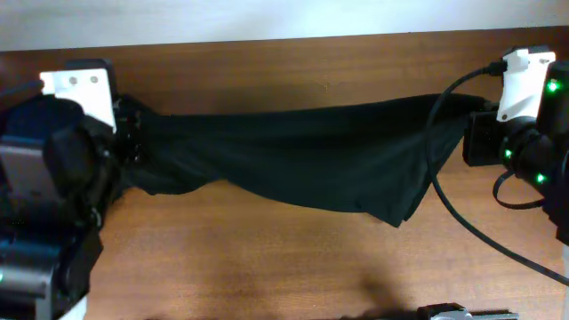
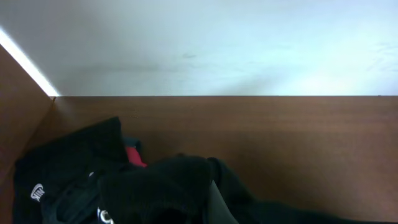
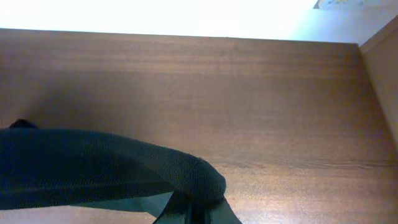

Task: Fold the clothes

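Sagging between left hand (image 1: 133, 135) and right hand (image 1: 469, 133), both clenched tight on it, soft black shirt (image 1: 302, 156), grainy wooden table (image 1: 267, 267).

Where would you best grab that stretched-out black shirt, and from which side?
By its two narrow ends, one from each side, as it is held: the left tool and right tool are shut on the ends of the shirt, which spans between them. Its loose lower corner sags, so that is probably the next spot, approached from the robot's side.

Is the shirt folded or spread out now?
Spread out, not folded: the shirt spans between the left gripper and right gripper, both shut on it.
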{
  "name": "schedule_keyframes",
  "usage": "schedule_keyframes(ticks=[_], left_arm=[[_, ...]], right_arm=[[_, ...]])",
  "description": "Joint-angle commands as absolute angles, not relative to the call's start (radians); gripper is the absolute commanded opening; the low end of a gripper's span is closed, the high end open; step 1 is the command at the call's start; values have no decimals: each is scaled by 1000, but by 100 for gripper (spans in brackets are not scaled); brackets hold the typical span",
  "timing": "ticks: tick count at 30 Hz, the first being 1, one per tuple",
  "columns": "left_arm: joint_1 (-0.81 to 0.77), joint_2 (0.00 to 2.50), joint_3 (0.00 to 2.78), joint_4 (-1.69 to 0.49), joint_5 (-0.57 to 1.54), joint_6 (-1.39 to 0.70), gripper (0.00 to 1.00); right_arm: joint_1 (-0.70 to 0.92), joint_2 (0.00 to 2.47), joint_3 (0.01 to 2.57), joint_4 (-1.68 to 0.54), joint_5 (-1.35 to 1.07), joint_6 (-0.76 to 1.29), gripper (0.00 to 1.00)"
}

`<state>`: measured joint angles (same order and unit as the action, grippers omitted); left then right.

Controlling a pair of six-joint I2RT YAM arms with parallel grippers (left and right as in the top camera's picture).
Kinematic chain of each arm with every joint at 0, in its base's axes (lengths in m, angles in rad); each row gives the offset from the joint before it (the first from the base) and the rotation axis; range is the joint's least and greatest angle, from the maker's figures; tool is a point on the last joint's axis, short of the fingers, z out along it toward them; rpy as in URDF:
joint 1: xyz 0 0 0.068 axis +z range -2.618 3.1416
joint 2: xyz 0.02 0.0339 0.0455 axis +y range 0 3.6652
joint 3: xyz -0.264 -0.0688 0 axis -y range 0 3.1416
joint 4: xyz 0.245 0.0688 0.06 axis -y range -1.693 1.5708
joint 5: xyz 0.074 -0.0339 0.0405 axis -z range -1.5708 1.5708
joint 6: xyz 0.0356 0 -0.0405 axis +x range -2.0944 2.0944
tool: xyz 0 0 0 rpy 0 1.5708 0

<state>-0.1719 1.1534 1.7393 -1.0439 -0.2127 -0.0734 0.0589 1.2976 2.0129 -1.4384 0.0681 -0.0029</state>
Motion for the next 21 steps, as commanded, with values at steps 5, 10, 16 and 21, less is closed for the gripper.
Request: schedule_keyframes(ticks=[5, 10, 16, 21], left_arm=[[-169, 1328, 1751, -982, -194, -90, 0], [-169, 1558, 1752, -830, -194, -88, 0], [-160, 1821, 1794, -404, -180, 12, 0], [-142, 1881, 2011, -323, -192, 47, 0]], right_arm=[[37, 1494, 2033, -1424, 110, 8, 4], [-32, 1724, 2033, -1314, 100, 8, 4], [-102, 1964, 2047, -963, -96, -1, 4], [-113, 1978, 2170, -875, -128, 46, 4]])
